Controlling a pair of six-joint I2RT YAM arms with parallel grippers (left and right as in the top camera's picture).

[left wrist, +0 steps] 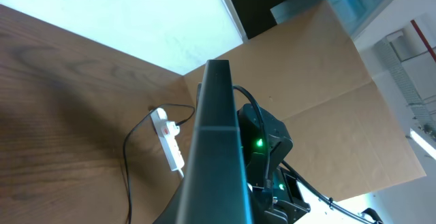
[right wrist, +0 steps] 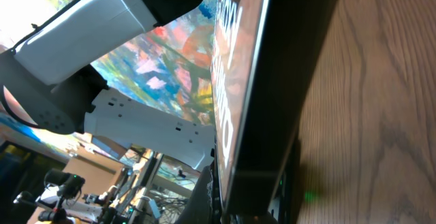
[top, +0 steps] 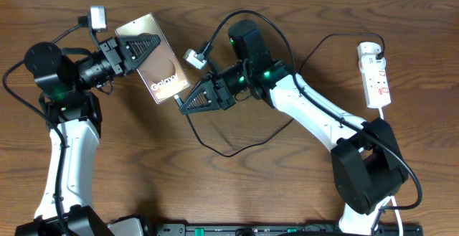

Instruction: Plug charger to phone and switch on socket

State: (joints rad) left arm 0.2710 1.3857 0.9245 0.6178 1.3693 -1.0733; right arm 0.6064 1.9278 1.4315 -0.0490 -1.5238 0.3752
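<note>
Left pincer (top: 153, 46) is clamped on one end of the phone (top: 163, 74), holding it over the bench (top: 237, 193). Right pincer (top: 185, 105) is closed at the phone's opposite edge; whether it pinches the charger (top: 229, 152) tip, I cannot tell. Phone: probably rigid, slick, glass-faced, so grip its edges. Cable looks limp; hold it just behind the tip.

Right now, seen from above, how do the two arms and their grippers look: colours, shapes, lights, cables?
The left arm and right arm have white tubular links joined by rounded black joint housings, each with a small green light. The left gripper and right gripper are black, wedge-shaped and ribbed. A small grey camera box with a thin black cable sits at each wrist.
</note>
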